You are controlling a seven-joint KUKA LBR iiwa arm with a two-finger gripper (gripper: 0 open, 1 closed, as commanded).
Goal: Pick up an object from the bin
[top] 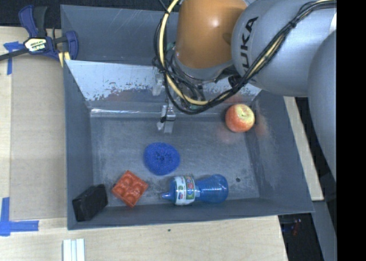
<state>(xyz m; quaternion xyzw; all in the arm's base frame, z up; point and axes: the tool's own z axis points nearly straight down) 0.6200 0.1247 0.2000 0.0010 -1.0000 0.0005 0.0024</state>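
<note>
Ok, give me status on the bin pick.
Hand over bin floor by back wall. Blue round pad nearest, lying apart from it. Apple, bottle, red brick clear of it.

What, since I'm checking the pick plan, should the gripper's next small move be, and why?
Probably a short shift toward the near side of the bin, over the blue round pad, then down. The gripper hangs over bare floor just behind that pad, which lies nearest and apart from the other things.

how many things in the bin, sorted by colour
blue: 2, the round scrubber and the bottle
red: 1, the apple
orange: 1, the toy brick
black: 1, the block
total: 5
</note>
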